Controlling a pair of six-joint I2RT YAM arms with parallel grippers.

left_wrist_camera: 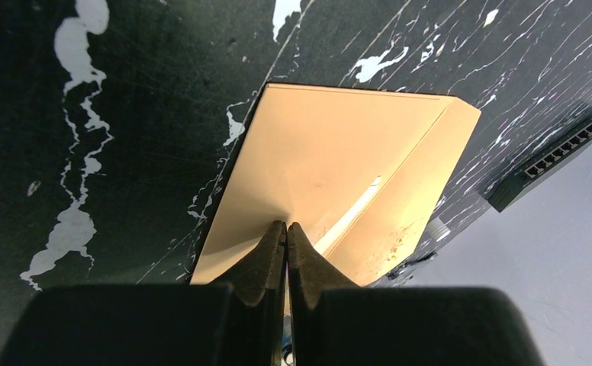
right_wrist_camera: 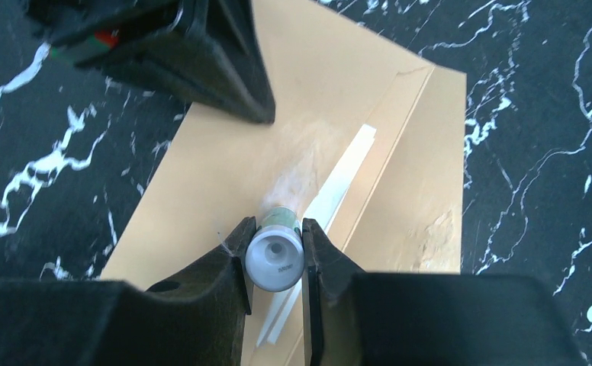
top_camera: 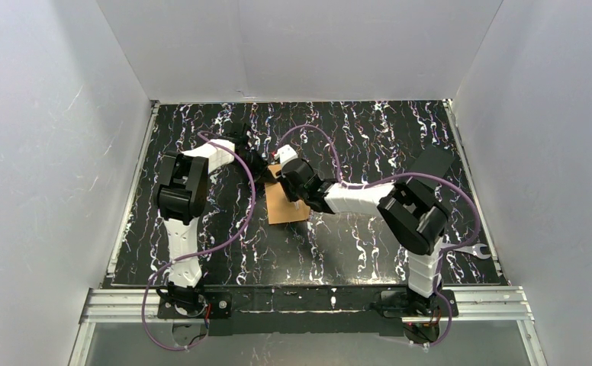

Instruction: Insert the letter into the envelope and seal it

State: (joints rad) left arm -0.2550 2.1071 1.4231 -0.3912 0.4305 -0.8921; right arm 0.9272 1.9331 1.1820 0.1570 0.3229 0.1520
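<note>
The orange-brown envelope (top_camera: 287, 206) lies flat on the black marbled table with its flap (right_wrist_camera: 423, 198) open. A thin pale strip (right_wrist_camera: 339, 191) shows at its mouth, apparently the letter's edge; the rest of the letter is hidden. My left gripper (left_wrist_camera: 286, 226) is shut with nothing between its fingers, and its tips rest on the envelope's (left_wrist_camera: 331, 152) body. It appears as a black block (right_wrist_camera: 201, 69) at the top left of the right wrist view. My right gripper (right_wrist_camera: 275, 236) is shut on a white glue stick (right_wrist_camera: 275, 261) with a green label, whose far end touches the envelope near the mouth.
A silver wrench (top_camera: 472, 250) lies at the table's right edge. A black network switch (left_wrist_camera: 552, 156) sits beyond the envelope in the left wrist view. White walls enclose the table on three sides. Purple cables loop over both arms.
</note>
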